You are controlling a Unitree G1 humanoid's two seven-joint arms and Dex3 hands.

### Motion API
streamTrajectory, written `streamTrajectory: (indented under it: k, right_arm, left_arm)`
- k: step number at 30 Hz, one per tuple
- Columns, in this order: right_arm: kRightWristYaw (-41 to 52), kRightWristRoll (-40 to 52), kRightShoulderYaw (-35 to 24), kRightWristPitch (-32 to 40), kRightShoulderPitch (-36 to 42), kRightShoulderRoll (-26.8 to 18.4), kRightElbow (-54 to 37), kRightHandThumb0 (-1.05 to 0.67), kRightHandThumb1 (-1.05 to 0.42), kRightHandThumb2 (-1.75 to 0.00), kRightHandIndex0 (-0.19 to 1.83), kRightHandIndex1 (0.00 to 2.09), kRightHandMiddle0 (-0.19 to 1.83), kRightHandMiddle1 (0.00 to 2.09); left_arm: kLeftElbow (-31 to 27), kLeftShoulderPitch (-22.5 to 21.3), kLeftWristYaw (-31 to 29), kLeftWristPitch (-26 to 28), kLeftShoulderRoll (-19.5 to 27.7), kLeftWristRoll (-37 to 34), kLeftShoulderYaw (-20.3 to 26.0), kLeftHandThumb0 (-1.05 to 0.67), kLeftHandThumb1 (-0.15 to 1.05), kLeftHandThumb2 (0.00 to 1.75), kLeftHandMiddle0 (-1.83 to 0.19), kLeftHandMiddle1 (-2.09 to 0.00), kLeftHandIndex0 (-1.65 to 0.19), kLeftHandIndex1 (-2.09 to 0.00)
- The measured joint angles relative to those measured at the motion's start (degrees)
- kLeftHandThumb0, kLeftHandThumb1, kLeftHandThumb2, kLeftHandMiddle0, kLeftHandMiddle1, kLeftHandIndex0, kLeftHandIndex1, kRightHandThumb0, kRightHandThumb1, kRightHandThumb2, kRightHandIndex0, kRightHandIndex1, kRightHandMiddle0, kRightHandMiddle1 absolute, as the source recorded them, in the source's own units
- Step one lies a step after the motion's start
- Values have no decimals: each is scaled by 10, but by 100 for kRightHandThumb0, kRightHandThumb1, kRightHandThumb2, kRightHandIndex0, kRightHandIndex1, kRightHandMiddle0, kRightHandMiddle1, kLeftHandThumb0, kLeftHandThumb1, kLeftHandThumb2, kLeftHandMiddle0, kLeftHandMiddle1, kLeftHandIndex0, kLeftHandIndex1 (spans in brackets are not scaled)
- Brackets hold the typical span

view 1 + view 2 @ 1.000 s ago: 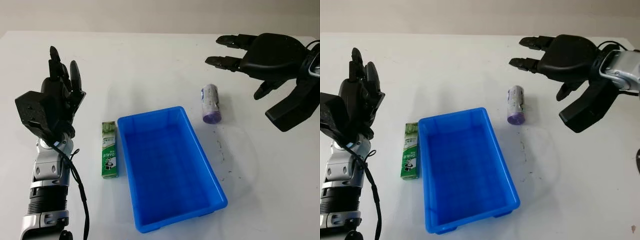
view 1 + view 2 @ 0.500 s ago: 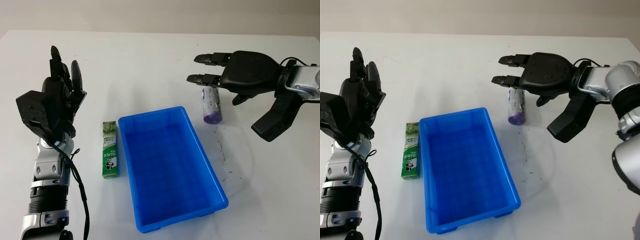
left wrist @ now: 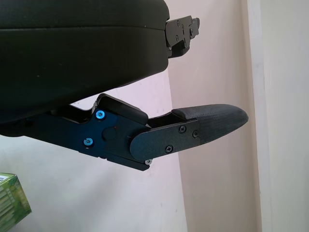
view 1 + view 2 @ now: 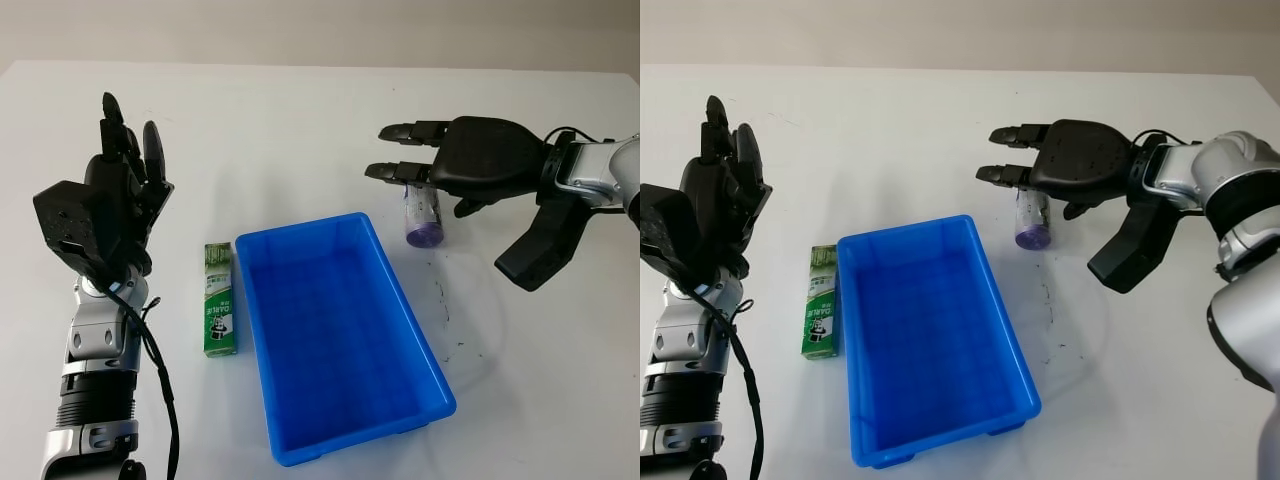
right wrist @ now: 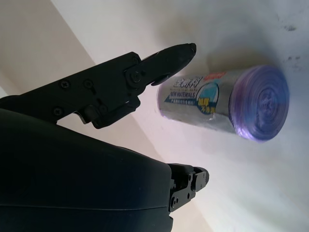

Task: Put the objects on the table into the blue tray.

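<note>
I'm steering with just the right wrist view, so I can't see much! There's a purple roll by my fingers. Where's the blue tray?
Observer: The tray is just left of the roll and nearer the robot. Your open right hand is above the roll.
Operator: Is there anything else to pick up?
Observer: Yes, a green box lies beside the tray's other long side.
Operator: What's my other hand doing?
Observer: The left hand is open, held up left of the box.

purple roll (image 4: pixel 423 215) half hidden under right robot hand (image 4: pixel 470 168)
</note>
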Motion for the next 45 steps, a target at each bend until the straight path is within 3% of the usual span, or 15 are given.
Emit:
streamTrajectory:
  k: [12, 15, 22, 26, 36, 37, 38, 39, 41, 43, 45]
  right_arm:
    - [5, 3, 6, -15, 4, 0, -2, -6, -104, -9, 23, 9, 25, 9]
    - [6, 5, 7, -16, 7, 0, -1, -15, -97, -5, 30, 11, 31, 11]
    - [-10, 10, 12, -19, 27, 6, 8, -10, -98, -5, 50, 15, 51, 14]
    - [-37, 11, 18, -2, 34, 17, 20, -17, -92, -4, 61, 16, 58, 15]
    - [-63, 15, 36, 33, 50, 40, 55, -27, -96, -6, 64, 13, 60, 15]
    - [-67, 16, 37, 34, 52, 42, 57, -29, -97, -6, 65, 22, 60, 25]
    - [-72, 16, 39, 34, 53, 43, 59, -30, -98, -6, 54, 57, 50, 59]
    - [-80, 16, 42, 34, 54, 44, 60, -32, -97, -5, 37, 112, 35, 105]
    - [-96, 16, 45, 37, 55, 45, 62, -36, -98, -5, 28, 169, 27, 140]
    - [-111, 15, 48, 45, 55, 48, 62, -38, -98, -6, 31, 194, 26, 158]
    - [-118, 15, 50, 55, 55, 50, 61, -44, -102, -6, 58, 206, 27, 193]
  left_arm:
    - [-1, 0, 0, -1, 0, 0, 0, -79, 105, 65, 18, -5, 19, 0]
    - [-1, 0, 0, -1, 0, 0, 1, -80, 105, 64, 18, -5, 19, 0]
    - [-3, 1, -2, -1, 0, 0, 2, -81, 105, 65, 19, -4, 19, 0]
    - [-7, 2, -3, 0, 0, 0, 2, -80, 105, 66, 19, -3, 19, 0]
    - [-26, 4, 4, 12, 0, 4, 2, -80, 105, 65, 18, -5, 19, 0]
    - [-26, 5, 4, 12, 0, 4, 2, -80, 105, 65, 18, -5, 19, 0]
    - [-27, 5, 4, 13, 0, 4, 2, -81, 105, 65, 18, -5, 19, 0]
    - [-27, 6, 4, 13, 0, 4, 2, -81, 105, 65, 19, -5, 19, 0]
    - [-27, 6, 4, 13, 0, 4, 3, -81, 105, 64, 19, -5, 19, 0]
    - [-27, 6, 4, 13, 0, 3, 3, -81, 105, 64, 19, -5, 19, 0]
    - [-27, 6, 3, 13, 0, 3, 3, -80, 105, 65, 19, -5, 19, 0]
